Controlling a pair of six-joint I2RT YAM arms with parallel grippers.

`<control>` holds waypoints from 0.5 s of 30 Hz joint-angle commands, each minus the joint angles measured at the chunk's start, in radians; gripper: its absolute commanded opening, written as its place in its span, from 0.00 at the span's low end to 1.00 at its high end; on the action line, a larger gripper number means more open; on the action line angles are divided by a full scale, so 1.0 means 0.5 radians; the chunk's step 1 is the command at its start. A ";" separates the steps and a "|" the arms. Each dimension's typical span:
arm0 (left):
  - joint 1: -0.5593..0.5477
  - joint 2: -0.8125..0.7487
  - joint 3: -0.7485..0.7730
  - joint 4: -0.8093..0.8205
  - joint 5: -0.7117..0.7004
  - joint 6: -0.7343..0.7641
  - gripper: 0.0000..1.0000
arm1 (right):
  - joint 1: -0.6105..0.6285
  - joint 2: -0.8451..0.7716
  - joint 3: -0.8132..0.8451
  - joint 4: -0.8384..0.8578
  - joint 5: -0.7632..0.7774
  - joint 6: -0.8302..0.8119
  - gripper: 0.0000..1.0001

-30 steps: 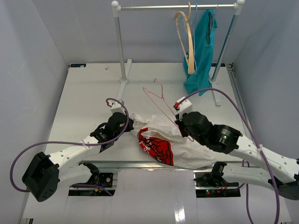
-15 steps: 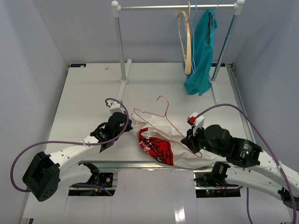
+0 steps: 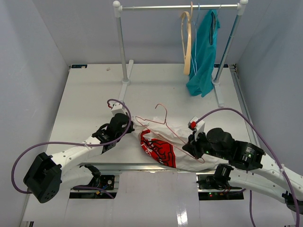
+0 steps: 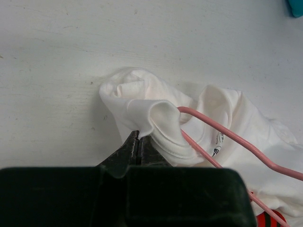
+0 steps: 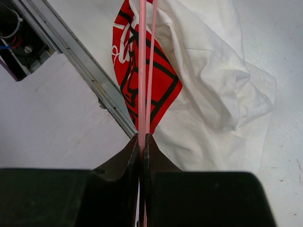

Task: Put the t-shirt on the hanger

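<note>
The white t-shirt (image 3: 173,135) with its red print lies crumpled near the table's front edge. My left gripper (image 3: 129,125) sits at the shirt's left end, shut on a fold of the ribbed edge (image 4: 140,137). The pink wire hanger (image 3: 166,116) lies tilted across the shirt, hook pointing away from me. My right gripper (image 3: 188,145) is shut on the hanger's wire at the shirt's right side (image 5: 143,137). In the left wrist view the hanger (image 4: 222,130) pokes into the cloth opening of the t-shirt (image 4: 142,104). The right wrist view shows the hanger (image 5: 142,71) running over the t-shirt (image 5: 208,71).
A clothes rack (image 3: 121,47) stands at the back of the table. A tan wooden hanger (image 3: 188,42) and a teal garment (image 3: 203,52) hang on its right end. A metal rail (image 3: 142,166) runs along the table's front edge under the shirt.
My right gripper has pulled the hanger toward the front right, then swung its far end left and down onto the shirt by my left gripper. The left arm has hardly moved.
</note>
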 commanded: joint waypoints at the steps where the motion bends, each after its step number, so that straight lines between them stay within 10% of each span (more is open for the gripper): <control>1: 0.014 0.014 0.088 -0.004 -0.001 0.009 0.00 | 0.009 -0.154 0.009 0.059 -0.024 0.025 0.08; 15: 0.021 0.015 0.088 -0.007 -0.004 0.006 0.00 | 0.009 -0.094 0.024 0.014 -0.068 0.011 0.08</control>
